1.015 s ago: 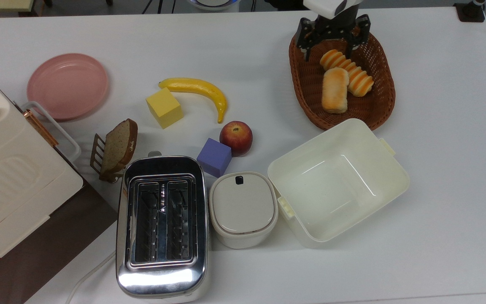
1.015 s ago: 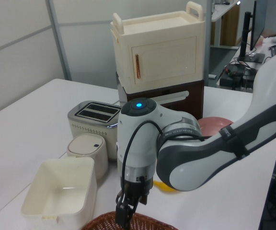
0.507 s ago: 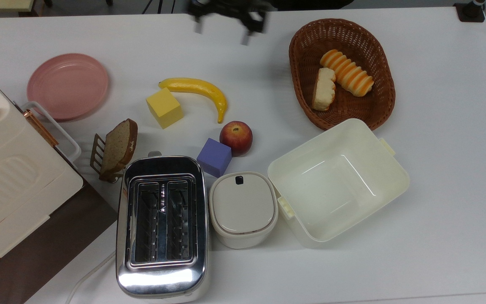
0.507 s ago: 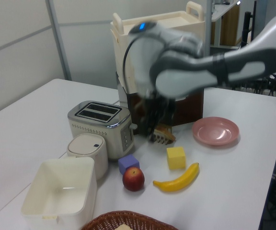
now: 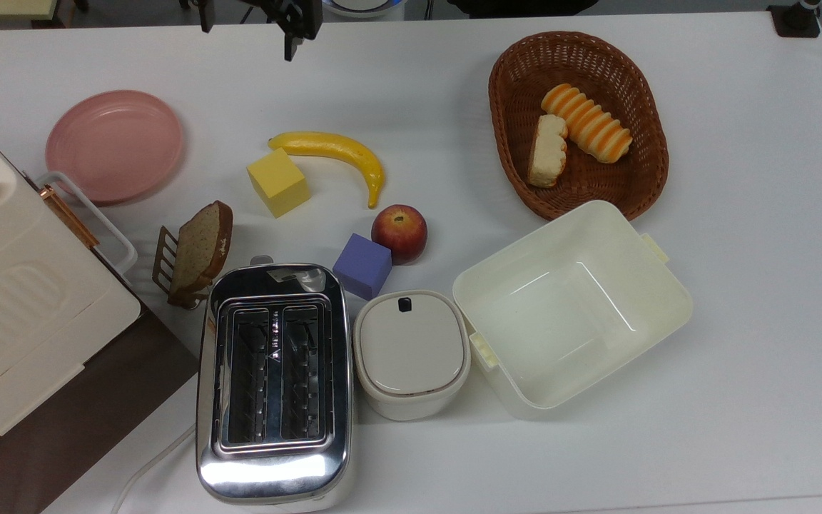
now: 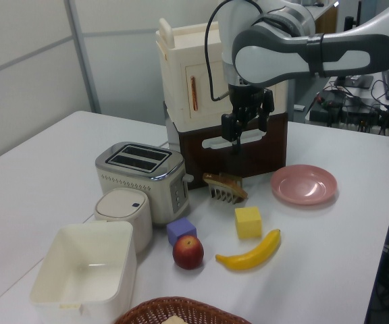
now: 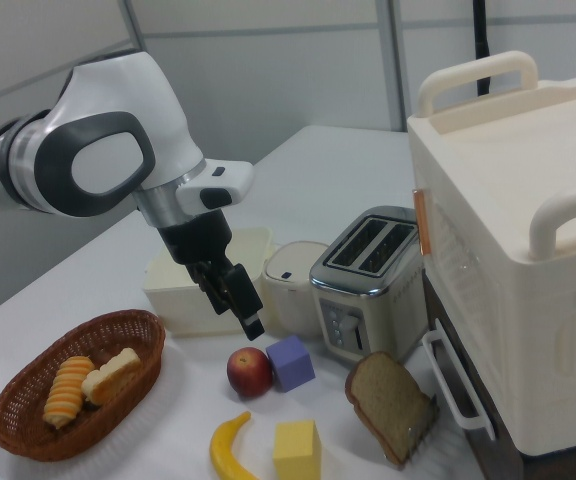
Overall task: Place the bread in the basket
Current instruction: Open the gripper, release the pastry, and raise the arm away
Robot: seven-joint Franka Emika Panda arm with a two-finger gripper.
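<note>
The bread (image 5: 546,151) lies on its side inside the woven brown basket (image 5: 641,86) at the top view's upper right, pale cream side up, next to a longer orange-striped roll (image 5: 586,123). In the right view the bread (image 7: 118,368) rests against that roll (image 7: 66,388) in the basket (image 7: 68,445). The basket's rim (image 6: 181,307) peeks in at the bottom of the left view. My gripper (image 5: 247,41) hangs open and empty over the table's far edge, well to the top view's left of the basket. In the left view the gripper (image 6: 248,135) is high in front of the cream cabinet.
Mid-table lie a banana (image 5: 340,150), a yellow cube (image 5: 277,182), an apple (image 5: 399,232) and a purple cube (image 5: 362,265). A cream tub (image 5: 571,307), a lidded white pot (image 5: 411,353) and a toaster (image 5: 272,378) stand nearer. A pink plate (image 5: 115,145) and racked toast (image 5: 200,250) lie to the top view's left.
The gripper left the basket, rose and swung far to the top view's left. The bread, lying flat a second ago, has tipped onto its side in the basket.
</note>
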